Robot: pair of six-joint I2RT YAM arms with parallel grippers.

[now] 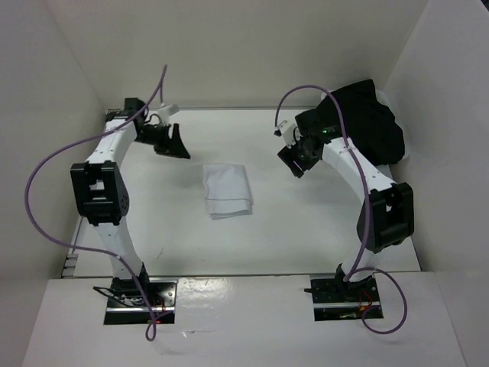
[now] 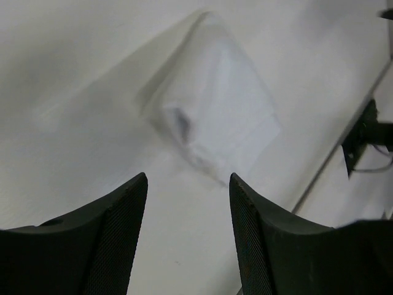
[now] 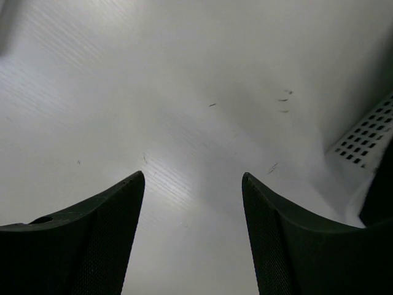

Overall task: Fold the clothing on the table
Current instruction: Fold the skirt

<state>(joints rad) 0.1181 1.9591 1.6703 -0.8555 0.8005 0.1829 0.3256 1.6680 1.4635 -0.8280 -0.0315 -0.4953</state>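
The white clothing [image 1: 227, 189] lies folded into a small rectangle in the middle of the table [image 1: 176, 245]. In the left wrist view the clothing [image 2: 215, 117] sits blurred beyond the fingertips. My left gripper [image 1: 174, 145] hangs up and to the left of it, apart from it, open with nothing between its fingers. My left gripper [image 2: 188, 178] shows only bare table between the black pads. My right gripper [image 1: 294, 162] hovers to the right of the clothing, also open and empty. In the right wrist view my right gripper [image 3: 193, 178] frames bare table only.
A larger black garment [image 1: 359, 122] is heaped at the back right corner, over a white perforated basket [image 3: 365, 138]. White walls close in the table on the left, back and right. A metal rail [image 1: 229, 277] runs along the left edge of the table.
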